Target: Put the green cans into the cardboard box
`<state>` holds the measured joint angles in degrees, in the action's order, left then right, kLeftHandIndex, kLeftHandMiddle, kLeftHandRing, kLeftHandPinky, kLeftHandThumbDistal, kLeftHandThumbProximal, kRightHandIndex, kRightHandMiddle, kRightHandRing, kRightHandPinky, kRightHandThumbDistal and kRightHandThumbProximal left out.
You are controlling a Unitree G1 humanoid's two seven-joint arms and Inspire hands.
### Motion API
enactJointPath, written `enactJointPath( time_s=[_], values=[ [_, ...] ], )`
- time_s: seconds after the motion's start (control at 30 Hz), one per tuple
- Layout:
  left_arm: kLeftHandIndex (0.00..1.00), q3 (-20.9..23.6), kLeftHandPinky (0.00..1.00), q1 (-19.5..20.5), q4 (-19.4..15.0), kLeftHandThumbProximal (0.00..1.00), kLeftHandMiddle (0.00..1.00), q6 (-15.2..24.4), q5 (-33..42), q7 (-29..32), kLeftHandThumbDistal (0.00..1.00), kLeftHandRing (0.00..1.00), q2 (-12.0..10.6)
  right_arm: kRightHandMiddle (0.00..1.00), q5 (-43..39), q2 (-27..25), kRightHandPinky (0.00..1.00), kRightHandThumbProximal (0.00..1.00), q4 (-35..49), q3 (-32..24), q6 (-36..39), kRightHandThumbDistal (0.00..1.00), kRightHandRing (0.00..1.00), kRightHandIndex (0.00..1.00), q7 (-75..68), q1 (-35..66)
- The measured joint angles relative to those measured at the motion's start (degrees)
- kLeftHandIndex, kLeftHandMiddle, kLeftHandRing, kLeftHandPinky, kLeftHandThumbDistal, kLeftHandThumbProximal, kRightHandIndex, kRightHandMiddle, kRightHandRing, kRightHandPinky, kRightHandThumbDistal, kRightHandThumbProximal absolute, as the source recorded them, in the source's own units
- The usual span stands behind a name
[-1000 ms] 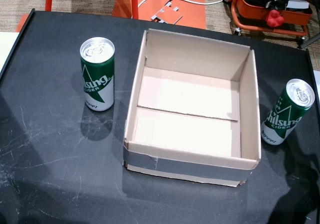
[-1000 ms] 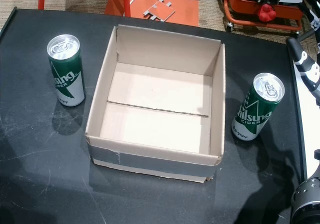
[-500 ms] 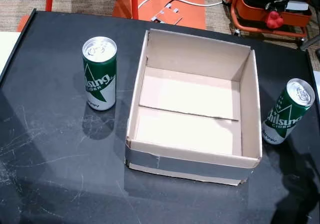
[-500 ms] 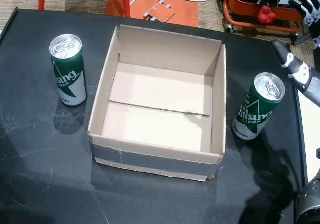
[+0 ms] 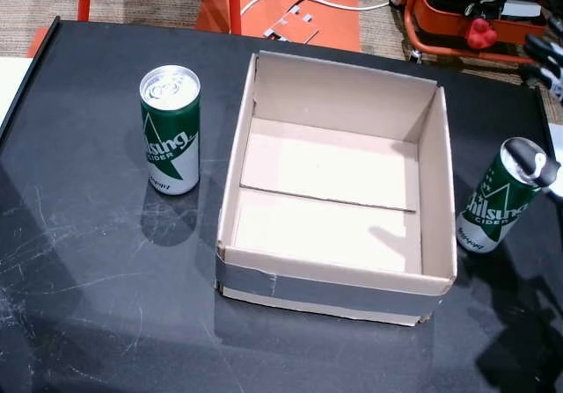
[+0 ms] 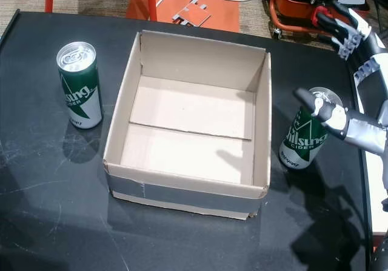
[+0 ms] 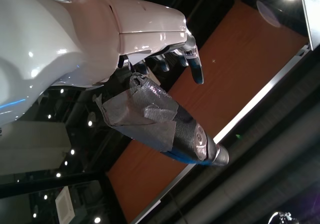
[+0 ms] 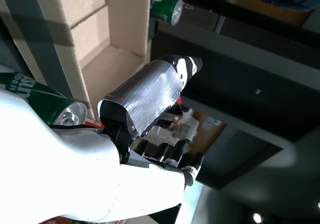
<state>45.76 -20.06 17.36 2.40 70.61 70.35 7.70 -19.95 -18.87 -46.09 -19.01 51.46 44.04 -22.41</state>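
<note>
Reaching for the right can [image 6: 308, 139], upright on the black table [image 6: 54, 192] at three o'clock of the cardboard box [image 6: 188, 186] — right hand [image 6: 357, 71] spread wide, clamped on nothing, thumb over the can's rim. Best to lower, wrap the body mid-height and close squarely, keeping clear of the box wall. Left can [image 6: 79, 83] waiting at nine o'clock — left hand [image 7: 165, 114] holding nothing, fingers apart.

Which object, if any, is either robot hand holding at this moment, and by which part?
Nothing is held. The right hand is open beside the right can, thumb near its top, fingers not closed. The left hand is open, away from the table.
</note>
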Motion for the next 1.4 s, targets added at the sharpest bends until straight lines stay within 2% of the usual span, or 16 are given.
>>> enactJointPath(
  time_s=[0.07, 0.17, 0.3, 0.43, 0.47, 0.6, 0.7, 0.8, 0.87, 0.97, 1.13, 1.23, 1.4],
  values=[
    [0.8, 0.06, 0.72, 0.0, 0.32, 0.39, 0.85, -0.03, 0.0, 0.06, 0.97, 0.9, 0.02, 0.86, 0.21, -0.02, 0.9, 0.61, 0.2, 0.28, -0.04, 1.0, 0.83, 0.83, -0.65, 0.5],
    [0.8, 0.11, 0.72, -0.01, 0.78, 0.38, 0.85, -0.05, 0.01, 0.09, 1.0, 0.9, 0.03, 0.86, 0.5, -0.05, 0.91, 0.59, 0.29, 0.52, -0.06, 1.0, 0.84, 0.83, -1.09, 0.97],
    [0.79, 0.18, 0.73, -0.02, 1.28, 0.43, 0.86, -0.05, 0.0, 0.15, 1.0, 0.91, 0.04, 0.87, 0.49, -0.05, 0.92, 0.6, 0.29, 0.64, -0.39, 1.0, 0.84, 0.84, -1.08, 1.53],
    [0.78, 0.33, 0.72, -0.31, 2.27, 0.39, 0.84, -0.66, 0.48, 0.66, 1.0, 0.9, 0.37, 0.87, 0.48, -0.05, 0.93, 0.62, 0.03, 0.63, -0.38, 1.0, 0.84, 0.84, -1.04, 1.63],
    [0.79, 0.4, 0.72, -0.47, 2.6, 0.41, 0.85, -1.0, 0.83, 0.69, 0.98, 0.91, 0.51, 0.87, 0.45, -0.05, 0.93, 0.61, -0.19, 0.62, -0.38, 1.0, 0.85, 0.85, -1.01, 1.62],
    [0.78, 0.71, 0.73, -0.89, 4.32, 0.43, 0.84, -1.48, 1.04, 2.32, 0.98, 0.9, 1.14, 0.88, -2.07, -0.05, 0.96, 0.62, -4.43, -0.25, -2.39, 1.0, 0.9, 0.87, 0.67, -0.06],
    [0.79, 1.07, 0.77, -1.32, 5.01, 0.46, 0.85, -1.51, 1.03, 3.01, 1.0, 0.91, 1.48, 0.89, -2.7, -0.39, 0.96, 0.63, -9.55, -1.22, -3.78, 1.0, 0.9, 0.88, 1.5, -2.8],
    [0.79, 1.53, 0.77, -1.86, 6.01, 0.5, 0.84, -1.47, 1.03, 4.25, 1.0, 0.9, 2.07, 0.9, -2.34, -1.38, 0.96, 0.59, -14.08, -1.96, -5.42, 1.0, 0.91, 0.91, 1.17, -5.03],
    [0.78, 1.74, 0.77, -1.88, 6.28, 0.48, 0.84, -1.46, 1.03, 4.4, 1.0, 0.89, 2.23, 0.9, -2.21, -1.77, 0.97, 0.59, -16.35, -2.19, -6.78, 1.0, 0.91, 0.9, 1.15, -5.88],
    [0.78, 1.85, 0.77, -1.91, 6.28, 0.51, 0.84, -1.48, 1.03, 4.4, 1.0, 0.89, 2.23, 0.91, -1.95, -1.82, 0.98, 0.59, -19.04, -2.39, -7.83, 1.0, 0.92, 0.91, 0.99, -6.59],
    [0.78, 1.86, 0.77, -1.93, 5.94, 0.52, 0.84, -1.48, 1.02, 4.38, 0.99, 0.9, 2.22, 0.92, -1.36, -1.82, 0.98, 0.61, -20.92, -2.62, -8.61, 1.0, 0.93, 0.91, -0.53, -7.29],
    [0.78, 1.86, 0.77, -1.92, 5.86, 0.45, 0.83, -1.48, 1.02, 4.31, 1.0, 0.89, 2.22, 0.91, -0.76, -1.82, 0.98, 0.59, -21.59, -2.61, -9.19, 1.0, 0.93, 0.92, -1.4, -7.73],
    [0.8, 1.9, 0.76, -1.9, 5.86, 0.47, 0.85, -1.73, 1.02, 4.09, 0.99, 0.89, 2.22, 0.91, -0.33, -1.81, 0.97, 0.6, -21.74, -2.61, -9.36, 1.0, 0.92, 0.91, -2.24, -7.89]
  ],
)
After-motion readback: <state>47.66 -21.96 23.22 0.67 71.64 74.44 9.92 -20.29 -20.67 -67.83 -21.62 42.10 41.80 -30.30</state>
